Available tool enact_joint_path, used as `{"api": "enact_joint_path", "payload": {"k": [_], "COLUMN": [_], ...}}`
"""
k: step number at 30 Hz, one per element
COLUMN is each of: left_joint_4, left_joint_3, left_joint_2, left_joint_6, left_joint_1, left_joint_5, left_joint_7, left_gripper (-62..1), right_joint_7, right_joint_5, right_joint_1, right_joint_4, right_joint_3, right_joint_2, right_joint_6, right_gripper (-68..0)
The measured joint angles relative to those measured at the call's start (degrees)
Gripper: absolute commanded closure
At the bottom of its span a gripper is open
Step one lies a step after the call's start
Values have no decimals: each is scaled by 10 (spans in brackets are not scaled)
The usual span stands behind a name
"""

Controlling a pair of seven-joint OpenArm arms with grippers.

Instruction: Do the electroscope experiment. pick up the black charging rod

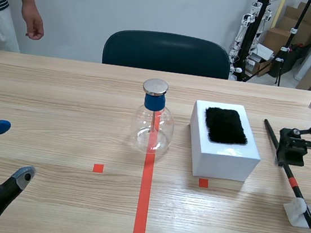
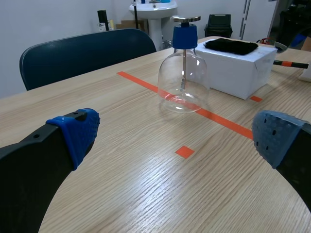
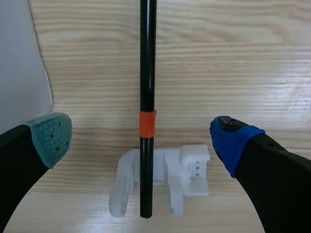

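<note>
Left gripper (image 1: pixel 10 151): wide open, empty, at 8 o'clock of the flask (image 1: pixel 153 125). Right gripper (image 3: pixel 141 138): wide open, one finger on each side of the black rod (image 3: pixel 147 58) at its orange band. The rod's near end sits in a white stand (image 3: pixel 165 179); the rod lies at 3 o'clock of the white box (image 1: pixel 225 153), running toward 11 o'clock. A fur pad (image 1: pixel 226 125) sits on top of the box.

Risk: closing this near the stand may snag and drag it. An end-heavy grip may let the far tip droop or swing into the box.

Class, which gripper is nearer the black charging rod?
Right. The right gripper hangs open directly over the black charging rod; the left gripper is far off, past the flask.
</note>
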Motion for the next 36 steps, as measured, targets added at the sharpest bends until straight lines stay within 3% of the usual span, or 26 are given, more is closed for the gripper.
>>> {"api": "enact_joint_path", "payload": {"k": [12,25,29,36], "left_joint_4": [-64,-65,-65,-65], "left_joint_3": [0,0,0,0], "left_joint_2": [41,41,41,41], "left_joint_6": [0,0,0,0], "left_joint_1": [-21,-33,-33,-33], "left_joint_5": [11,20,49,49], "left_joint_7": [-48,-48,-60,-60], "left_gripper": [-623,-623,-623,-623], "right_joint_7": [-19,-7,5,5], "right_joint_5": [-103,-109,-109,-109], "right_joint_1": [33,41,51,54], "right_joint_4": [-3,-66,-88,-94], "right_joint_3": [0,-11,-21,-26], "right_joint_2": [-43,-50,-50,-50], "right_joint_6": [0,4,5,5], "right_gripper": [-576,-576,-576,-576]}}
